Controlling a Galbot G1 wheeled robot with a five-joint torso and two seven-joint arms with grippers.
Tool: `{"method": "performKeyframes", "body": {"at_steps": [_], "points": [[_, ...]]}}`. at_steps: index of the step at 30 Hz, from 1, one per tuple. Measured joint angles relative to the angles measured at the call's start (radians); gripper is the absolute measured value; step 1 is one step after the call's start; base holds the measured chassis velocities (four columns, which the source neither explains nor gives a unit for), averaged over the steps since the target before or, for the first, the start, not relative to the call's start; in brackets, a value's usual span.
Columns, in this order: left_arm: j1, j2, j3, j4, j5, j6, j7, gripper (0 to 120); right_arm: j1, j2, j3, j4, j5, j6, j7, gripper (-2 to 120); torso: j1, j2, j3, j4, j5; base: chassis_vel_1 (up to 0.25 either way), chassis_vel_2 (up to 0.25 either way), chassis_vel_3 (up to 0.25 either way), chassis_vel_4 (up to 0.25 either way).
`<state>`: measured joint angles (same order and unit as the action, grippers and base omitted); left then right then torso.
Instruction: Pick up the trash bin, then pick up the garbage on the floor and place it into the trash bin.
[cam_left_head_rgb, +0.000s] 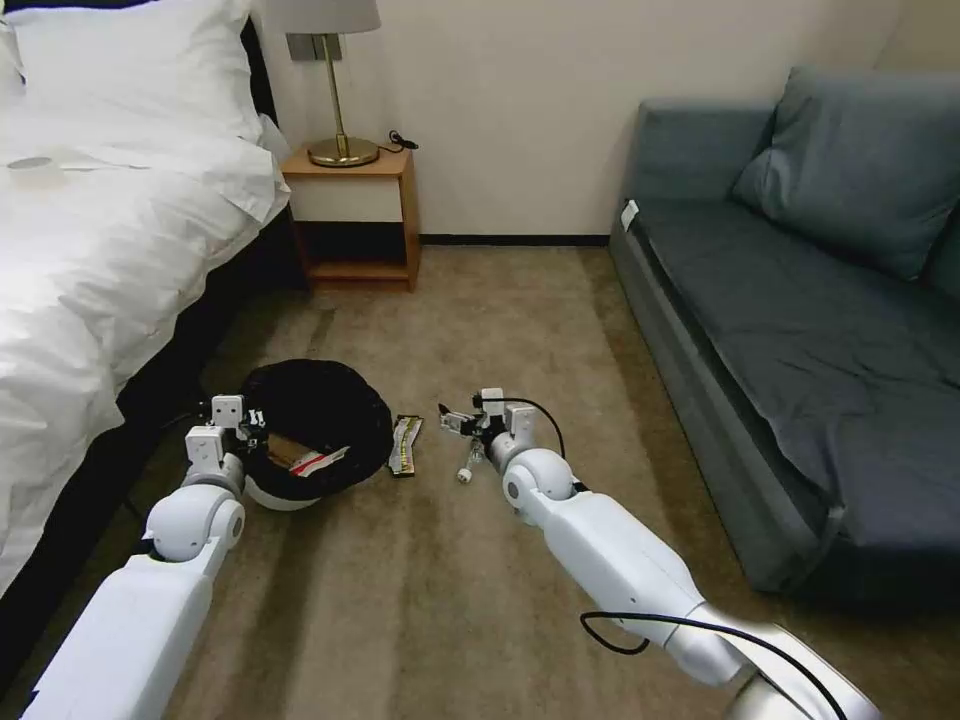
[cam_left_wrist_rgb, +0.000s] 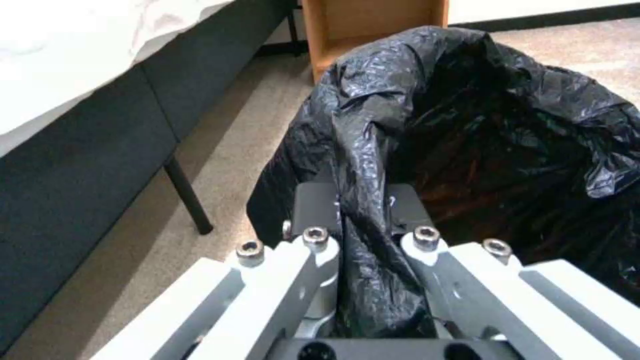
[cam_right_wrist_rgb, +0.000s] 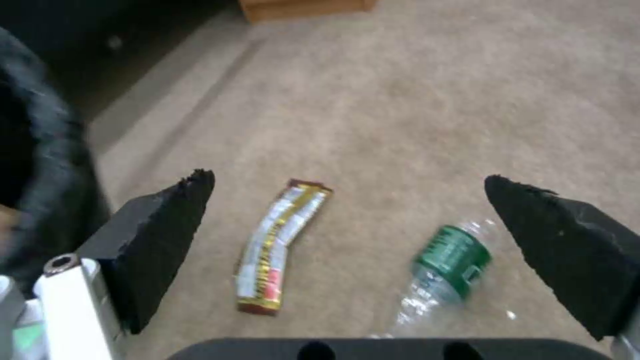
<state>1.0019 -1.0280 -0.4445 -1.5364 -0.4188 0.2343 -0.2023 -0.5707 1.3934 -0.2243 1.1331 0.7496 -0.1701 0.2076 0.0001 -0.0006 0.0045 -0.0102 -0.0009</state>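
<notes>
The trash bin (cam_left_head_rgb: 322, 412) stands on the carpet by the bed, its black liner bag (cam_left_wrist_rgb: 467, 125) crinkled over the rim and its white base showing below. A crumpled tan paper bag and a red-and-white wrapper (cam_left_head_rgb: 305, 458) lie inside. My left gripper (cam_left_head_rgb: 240, 418) is shut on the bin's left rim, pinching the liner (cam_left_wrist_rgb: 363, 220). A dark-and-gold flat wrapper (cam_left_head_rgb: 405, 445) (cam_right_wrist_rgb: 277, 250) lies just right of the bin. A small clear bottle with a green label (cam_left_head_rgb: 467, 463) (cam_right_wrist_rgb: 448, 262) lies further right. My right gripper (cam_left_head_rgb: 455, 420) (cam_right_wrist_rgb: 347, 177) hangs open above these two pieces, holding nothing.
A white-sheeted bed (cam_left_head_rgb: 90, 260) runs along the left. A wooden nightstand (cam_left_head_rgb: 355, 215) with a lamp stands against the back wall. A grey-blue sofa (cam_left_head_rgb: 800, 330) fills the right side. Open carpet lies between the sofa and the bin.
</notes>
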Motion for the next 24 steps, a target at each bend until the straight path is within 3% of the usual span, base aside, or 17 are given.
{"method": "performKeyframes", "body": {"at_steps": [24], "points": [[0.016, -0.002, 0.001, -0.011, 0.011, -0.003, 0.001, 5, -0.009, -0.003, 0.011, -0.041, -0.020, 0.028, -0.023, 100, 0.000, 0.000, 0.000, -0.0001, -0.0002, 0.000, 0.000, 0.000, 0.000]]}}
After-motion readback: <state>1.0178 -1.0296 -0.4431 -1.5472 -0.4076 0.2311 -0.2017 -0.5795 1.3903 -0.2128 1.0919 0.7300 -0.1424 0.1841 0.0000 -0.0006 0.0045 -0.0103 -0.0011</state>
